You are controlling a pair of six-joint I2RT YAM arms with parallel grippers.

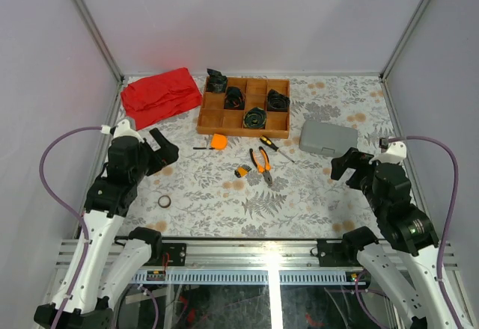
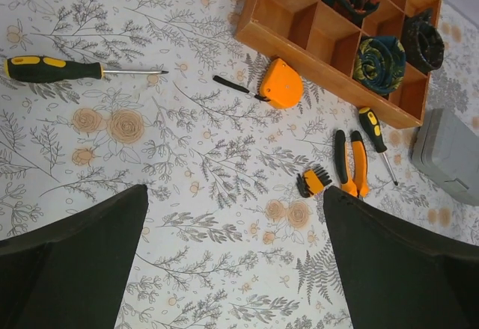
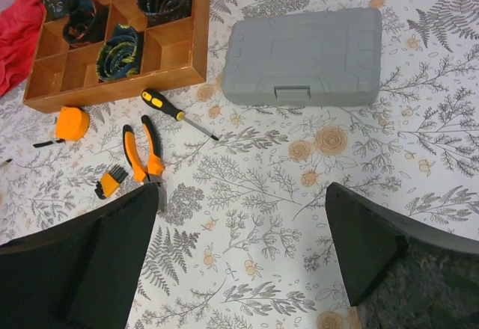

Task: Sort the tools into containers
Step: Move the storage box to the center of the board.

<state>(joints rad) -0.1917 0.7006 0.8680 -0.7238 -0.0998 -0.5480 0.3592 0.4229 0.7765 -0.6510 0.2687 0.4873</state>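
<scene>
The tools lie loose on the floral cloth: an orange tape measure [image 1: 218, 141], orange-handled pliers [image 1: 262, 163], a short black-and-yellow screwdriver [image 1: 274, 146], a small yellow-grey piece [image 1: 243, 170] and a thin black ring [image 1: 165, 203]. A longer screwdriver [image 2: 56, 69] shows in the left wrist view. The grey case [image 1: 328, 137] lies shut at the right. My left gripper [image 1: 161, 149] hovers open left of the tools, nothing between its fingers [image 2: 97, 262]. My right gripper [image 1: 350, 166] hangs open in front of the case [image 3: 303, 56], also empty.
A brown wooden compartment tray [image 1: 207, 109] with black coiled bundles stands at the back. A crumpled red cloth [image 1: 160, 96] lies to its left. Walls close the table on the left, the back and the right.
</scene>
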